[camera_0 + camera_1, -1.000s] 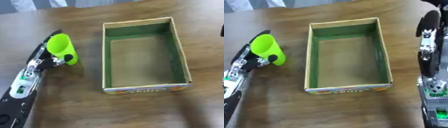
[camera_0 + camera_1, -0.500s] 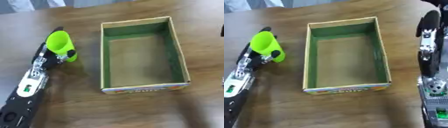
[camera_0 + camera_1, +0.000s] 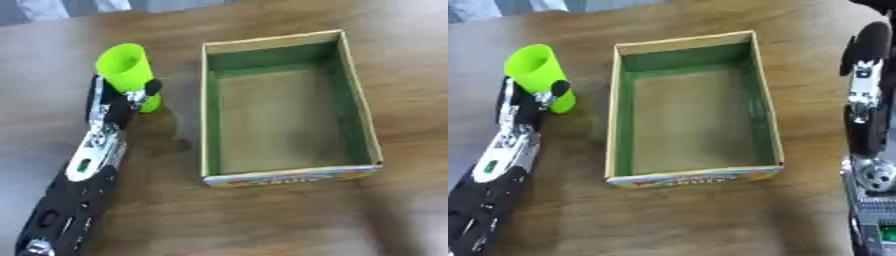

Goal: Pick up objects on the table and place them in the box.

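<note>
Holding the green cup (image 3: 127,72) with its fingers (image 3: 150,89) curled round the lower part of the cup's wall, the left hand (image 3: 114,102) stands over the left part of the table (image 3: 262,220), just to the left of the box (image 3: 208,125). The cup is upright or nearly so, its open mouth leaning a little toward the far edge; whether its base touches the table cannot be told. The box lies open and seems empty, its long sides running from the near edge toward the far edge, a printed strip on its near wall.

The step in hand looks like the carry. To do it well, the cup's base should rise clear above the box's left wall before any sideways travel, since the cup sits close beside that wall and a low sweep would catch the rim and push the light box along. Once over the middle of the brown floor, the hand can lower and let go; a tilted cup will likely roll, but the walls should keep it in.

The right hand (image 3: 866,90) hangs idle along the table's right edge, its fingers straight and holding nothing.
</note>
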Action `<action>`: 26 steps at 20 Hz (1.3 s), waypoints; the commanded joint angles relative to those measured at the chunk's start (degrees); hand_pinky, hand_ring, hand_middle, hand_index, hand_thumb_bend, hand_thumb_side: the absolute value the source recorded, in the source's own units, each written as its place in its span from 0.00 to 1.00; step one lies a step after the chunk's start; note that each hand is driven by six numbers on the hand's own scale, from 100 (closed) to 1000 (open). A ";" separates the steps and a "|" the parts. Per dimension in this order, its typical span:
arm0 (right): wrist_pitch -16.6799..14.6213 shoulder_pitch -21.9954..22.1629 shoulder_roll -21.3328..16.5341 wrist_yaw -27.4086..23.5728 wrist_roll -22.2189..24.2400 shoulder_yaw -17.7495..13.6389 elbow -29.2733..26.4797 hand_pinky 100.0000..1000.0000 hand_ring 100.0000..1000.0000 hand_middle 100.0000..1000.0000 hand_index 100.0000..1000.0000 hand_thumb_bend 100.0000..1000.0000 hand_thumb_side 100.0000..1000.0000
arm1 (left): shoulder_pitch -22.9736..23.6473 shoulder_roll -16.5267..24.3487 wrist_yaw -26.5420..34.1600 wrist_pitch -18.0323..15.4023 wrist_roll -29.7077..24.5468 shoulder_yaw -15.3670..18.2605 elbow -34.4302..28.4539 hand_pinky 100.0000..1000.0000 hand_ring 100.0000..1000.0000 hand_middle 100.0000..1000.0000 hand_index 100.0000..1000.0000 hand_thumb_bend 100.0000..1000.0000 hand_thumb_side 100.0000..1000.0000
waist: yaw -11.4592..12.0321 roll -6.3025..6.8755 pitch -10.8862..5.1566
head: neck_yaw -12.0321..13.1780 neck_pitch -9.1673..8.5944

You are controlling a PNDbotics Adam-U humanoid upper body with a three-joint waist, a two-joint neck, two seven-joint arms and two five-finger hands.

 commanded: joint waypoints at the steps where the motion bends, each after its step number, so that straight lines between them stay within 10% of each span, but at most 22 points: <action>1: -0.08 -0.75 0.11 0.01 -0.23 -0.33 -0.82 0.08 0.73 0.85 0.87 0.02 1.00 | -0.57 0.91 5.31 -0.70 0.87 -0.79 -2.30 0.00 0.00 0.01 0.11 0.97 0.24 | -0.12 -0.13 -0.93 | 0.65 0.01; 4: -0.11 -0.72 0.17 0.04 -0.23 -0.29 -0.74 0.08 0.74 0.85 0.87 0.02 1.00 | -0.50 1.01 9.12 -0.42 0.58 -1.43 -3.80 0.00 0.00 0.00 0.08 0.80 0.39 | -0.12 -0.13 -0.99 | 0.64 0.01; 17: -0.01 0.76 -0.81 0.45 -0.09 -0.28 0.05 0.07 0.74 0.85 0.86 0.02 1.00 | 4.96 16.61 27.46 6.00 -1.37 -4.80 -30.45 0.00 0.00 0.00 0.08 0.76 0.40 | 0.77 0.45 -2.79 | -1.03 0.01; 26: -0.23 1.47 -1.42 0.59 0.40 0.14 0.69 0.08 0.74 0.85 0.87 0.02 1.00 | 7.03 26.54 25.66 8.36 -3.49 -7.46 -35.71 0.00 0.00 0.00 0.09 0.77 0.41 | 1.02 1.48 -4.54 | -1.87 0.01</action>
